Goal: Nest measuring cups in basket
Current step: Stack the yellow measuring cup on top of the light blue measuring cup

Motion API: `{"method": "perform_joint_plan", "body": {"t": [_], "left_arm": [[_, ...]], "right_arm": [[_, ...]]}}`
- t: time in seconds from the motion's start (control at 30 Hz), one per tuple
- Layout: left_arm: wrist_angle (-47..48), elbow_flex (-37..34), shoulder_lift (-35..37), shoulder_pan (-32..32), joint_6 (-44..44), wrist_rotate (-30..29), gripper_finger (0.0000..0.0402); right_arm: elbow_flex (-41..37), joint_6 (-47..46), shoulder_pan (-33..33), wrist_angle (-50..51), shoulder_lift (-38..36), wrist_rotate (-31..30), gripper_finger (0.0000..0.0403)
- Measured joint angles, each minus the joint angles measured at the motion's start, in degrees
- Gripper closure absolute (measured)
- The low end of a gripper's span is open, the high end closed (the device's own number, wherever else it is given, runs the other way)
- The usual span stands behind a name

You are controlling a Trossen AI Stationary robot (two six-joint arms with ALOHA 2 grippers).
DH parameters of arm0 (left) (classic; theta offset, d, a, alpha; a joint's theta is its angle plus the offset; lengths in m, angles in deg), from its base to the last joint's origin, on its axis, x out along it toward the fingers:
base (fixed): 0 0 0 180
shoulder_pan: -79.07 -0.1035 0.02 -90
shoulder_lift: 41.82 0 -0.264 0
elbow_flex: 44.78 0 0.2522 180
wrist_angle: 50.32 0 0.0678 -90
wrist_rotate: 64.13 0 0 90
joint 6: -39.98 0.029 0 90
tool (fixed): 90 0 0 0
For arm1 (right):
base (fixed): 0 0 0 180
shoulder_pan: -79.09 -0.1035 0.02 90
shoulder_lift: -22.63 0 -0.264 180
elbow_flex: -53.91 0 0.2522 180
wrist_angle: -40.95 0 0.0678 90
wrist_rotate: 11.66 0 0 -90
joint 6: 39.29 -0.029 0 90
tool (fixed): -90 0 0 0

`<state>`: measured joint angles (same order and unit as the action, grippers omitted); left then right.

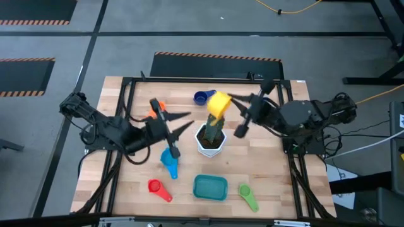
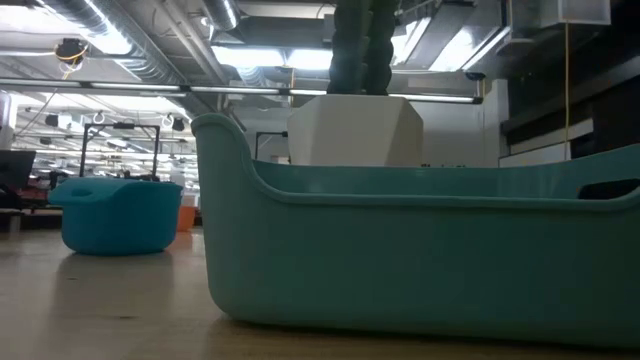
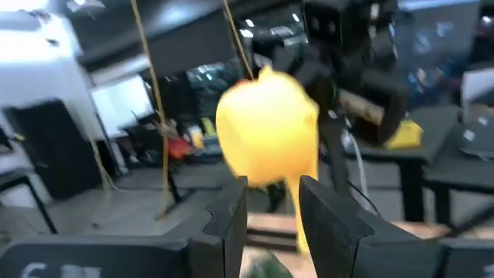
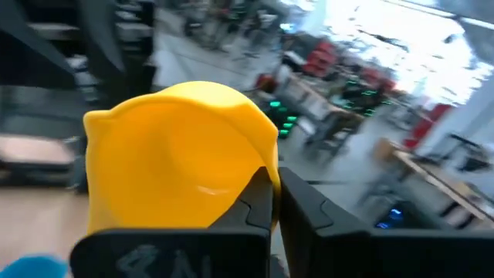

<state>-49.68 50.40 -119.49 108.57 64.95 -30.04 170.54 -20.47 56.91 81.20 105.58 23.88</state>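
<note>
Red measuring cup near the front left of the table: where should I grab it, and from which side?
Take the red measuring cup by its flat handle, which points toward the basket and the table's front edge. Come straight down from above: it lies flat with bare wood around it, and the handle is narrower than the round bowl, so probably easier to pinch.

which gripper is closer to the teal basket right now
Left. The left gripper hangs open above the table just left of the cactus pot, up and left of the basket. The right gripper, shut on the yellow cup, is farther back, beyond the pot.
</note>
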Motion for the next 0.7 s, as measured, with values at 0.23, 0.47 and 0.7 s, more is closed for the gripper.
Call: {"method": "perform_joint_plan", "body": {"t": [0.23,0.47,0.7], "left_arm": [[-8.73,0.05,0.00,-3.11,11.05,0.29,0.0290],[-8.79,0.05,0.00,-7.50,15.25,1.45,0.0290],[-8.76,0.05,0.00,-11.98,22.09,1.52,0.0290]], "right_arm": [[-0.07,7.26,5.07,-10.35,3.89,-1.69,0.0389],[-0.07,13.03,9.44,-19.27,7.93,-3.98,0.0389],[-0.07,17.51,12.85,-26.33,11.71,-4.52,0.0388]]}}
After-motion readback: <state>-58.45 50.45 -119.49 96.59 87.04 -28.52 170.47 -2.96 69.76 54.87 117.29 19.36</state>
